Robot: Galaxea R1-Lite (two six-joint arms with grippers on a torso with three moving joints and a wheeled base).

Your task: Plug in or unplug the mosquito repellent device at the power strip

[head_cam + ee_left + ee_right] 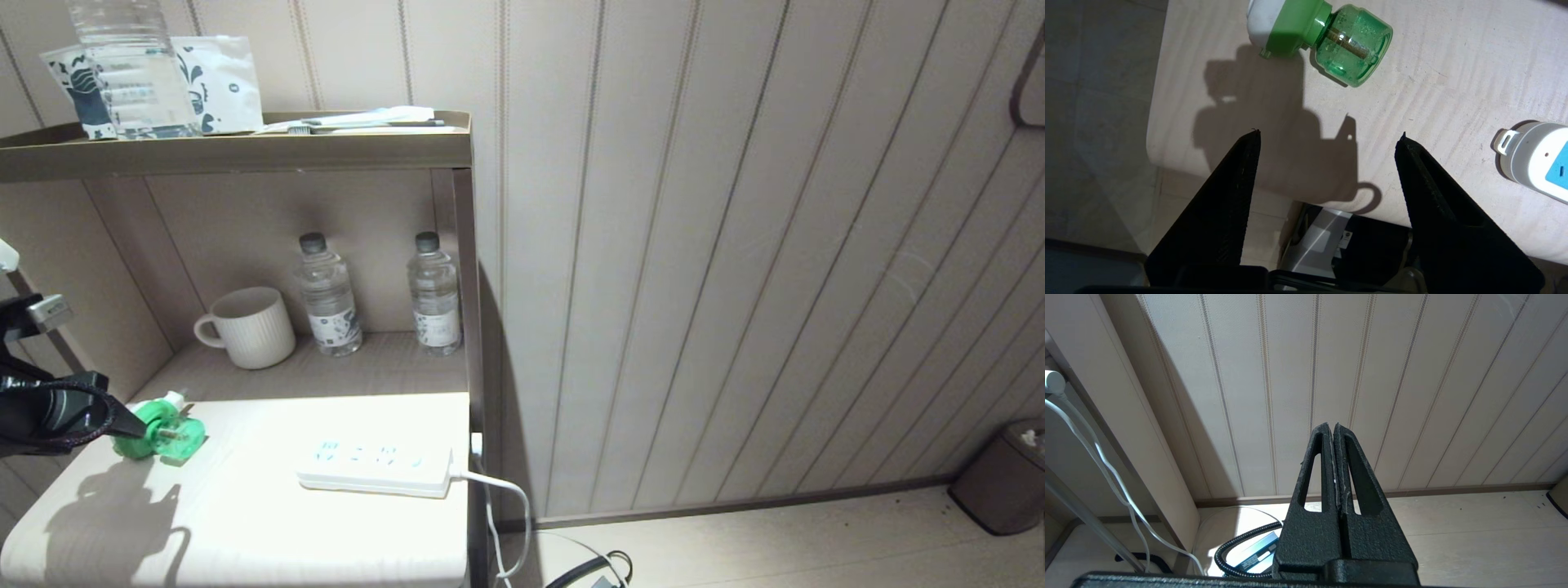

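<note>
The mosquito repellent device [159,431] lies on its side near the left end of the white table top [245,514], unplugged, with its bottle pointing toward the power strip. It has a green bottle and a white-and-green cap [1331,38]. The white power strip [375,467] lies flat near the table's right edge, and one end of it shows in the left wrist view [1539,157]. My left gripper [122,420] is at the table's left edge, right beside the device. It [1329,136] is open and empty, clear of the device. My right gripper [1333,426] is shut and parked low, facing the panelled wall.
A ribbed mug [245,327] and two water bottles [328,294] [433,292] stand on the shelf behind the table. A large bottle [131,65] stands on the upper shelf. The strip's white cord [498,490] hangs off the right edge. A bin [1004,478] sits at the far right.
</note>
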